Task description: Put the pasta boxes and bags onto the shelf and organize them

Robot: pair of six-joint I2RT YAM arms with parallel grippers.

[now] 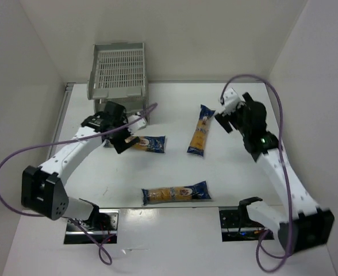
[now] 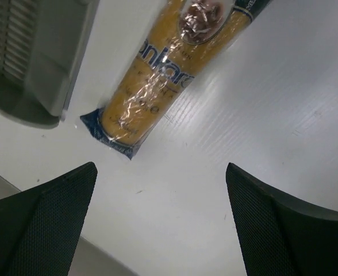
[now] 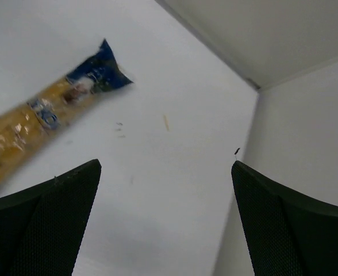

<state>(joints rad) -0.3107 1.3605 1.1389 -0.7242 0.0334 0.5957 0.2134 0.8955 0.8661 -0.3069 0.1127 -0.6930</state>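
Observation:
Three clear packets of yellow pasta with dark blue ends lie on the white table. One packet [image 1: 149, 143] lies just right of my left gripper [image 1: 120, 140]; in the left wrist view this packet [image 2: 160, 75] lies ahead of the open, empty fingers [image 2: 54, 215]. A second packet [image 1: 199, 131] lies mid-table, left of my right gripper [image 1: 225, 115], which is open and empty; its blue end [image 3: 97, 72] shows in the right wrist view. A third packet [image 1: 176, 193] lies near the front. The grey tiered shelf [image 1: 118, 72] stands at the back left, its corner [image 2: 48, 69] showing beside the left gripper.
White walls enclose the table on the left, back and right. The right gripper is near the right wall [image 3: 307, 144]. Purple cables loop from both arms [image 1: 19, 152].

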